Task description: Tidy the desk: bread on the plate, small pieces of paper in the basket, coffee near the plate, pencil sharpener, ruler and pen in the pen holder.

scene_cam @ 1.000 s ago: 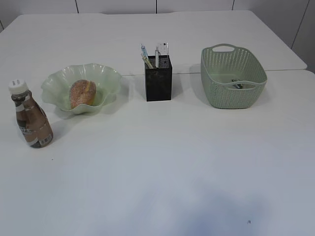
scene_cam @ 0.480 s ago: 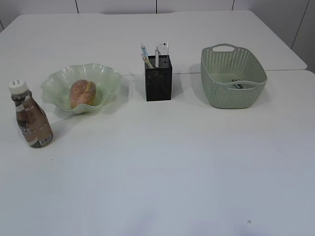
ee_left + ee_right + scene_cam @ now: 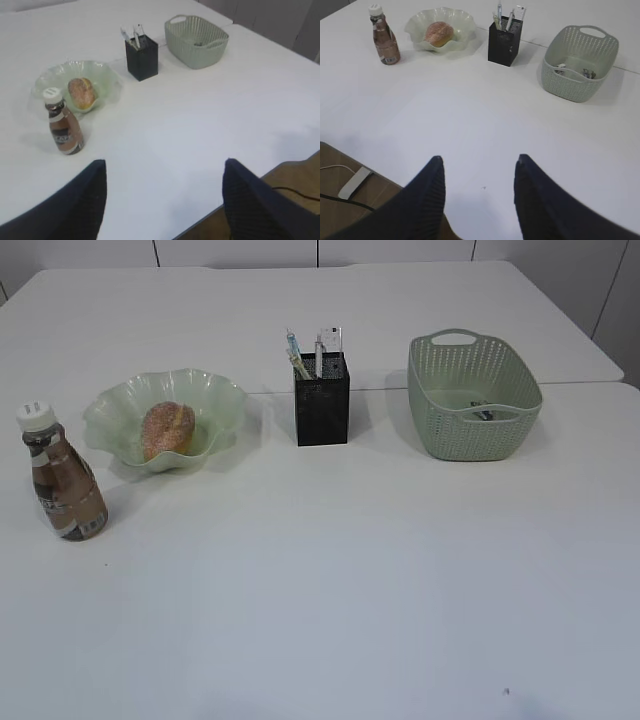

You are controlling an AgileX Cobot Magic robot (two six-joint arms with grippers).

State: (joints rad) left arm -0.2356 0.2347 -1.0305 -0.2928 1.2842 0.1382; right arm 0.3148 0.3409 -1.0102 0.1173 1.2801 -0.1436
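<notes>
The bread (image 3: 168, 429) lies in the ruffled green plate (image 3: 215, 392). The coffee (image 3: 63, 476) stands upright to the plate's left front. The black pen holder (image 3: 322, 400) holds a pen (image 3: 297, 356) and the clear ruler (image 3: 331, 340); the pencil sharpener is hidden. The basket (image 3: 472, 395) has small pieces of paper (image 3: 483, 411) inside. Neither gripper shows in the exterior view. My left gripper (image 3: 165, 167) hangs open and empty over the desk's (image 3: 330, 560) near edge. My right gripper (image 3: 479, 161) is open and empty there too.
A seam (image 3: 380, 387) crosses the desk behind the pen holder. The desk's near edge (image 3: 240, 192) and the brown floor with a cable (image 3: 340, 200) show in the wrist views.
The coffee bottle stands just as it did a second ago. A faint shadow on the desk's near part has gone.
</notes>
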